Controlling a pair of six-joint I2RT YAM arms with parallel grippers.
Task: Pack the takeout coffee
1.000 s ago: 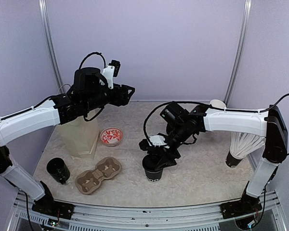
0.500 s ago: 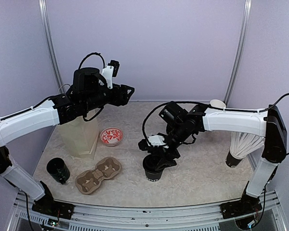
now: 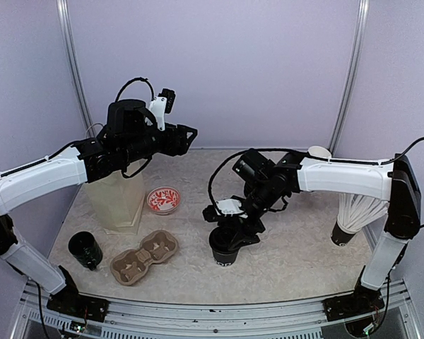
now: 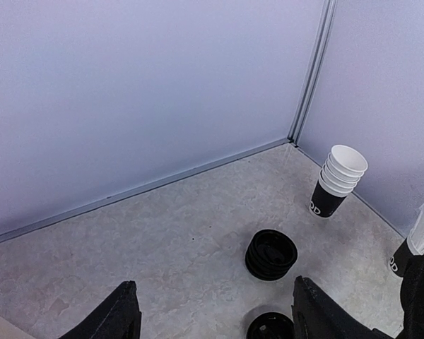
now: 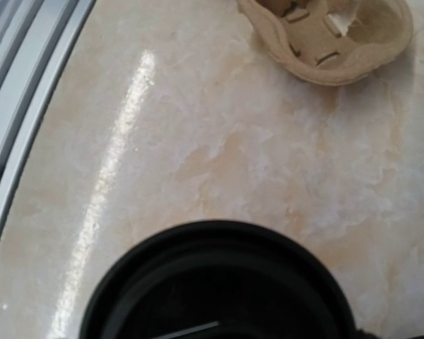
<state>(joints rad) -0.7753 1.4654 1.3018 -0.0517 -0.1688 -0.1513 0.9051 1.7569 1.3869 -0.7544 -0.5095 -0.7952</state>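
The takeout coffee cup (image 3: 225,254), black with white print, stands on the table in front of the middle. My right gripper (image 3: 232,227) sits straight on top of it, its jaws spread wide round the black lid (image 5: 219,282). In the right wrist view that lid fills the bottom of the frame and hides my fingers. My left gripper (image 3: 189,133) hangs high over the back left, open and empty, its fingers (image 4: 124,314) far apart.
A tan cup carrier (image 3: 145,256) and another black cup (image 3: 85,249) lie front left. Behind them stand a paper bag (image 3: 116,201) and a red-patterned dish (image 3: 162,200). A lid stack (image 4: 271,254), a single lid (image 4: 270,326), stacked cups (image 4: 337,180) and a cup of white sticks (image 3: 353,215) are to the right.
The right gripper has stayed in place on top of the cup. The left arm has not moved.
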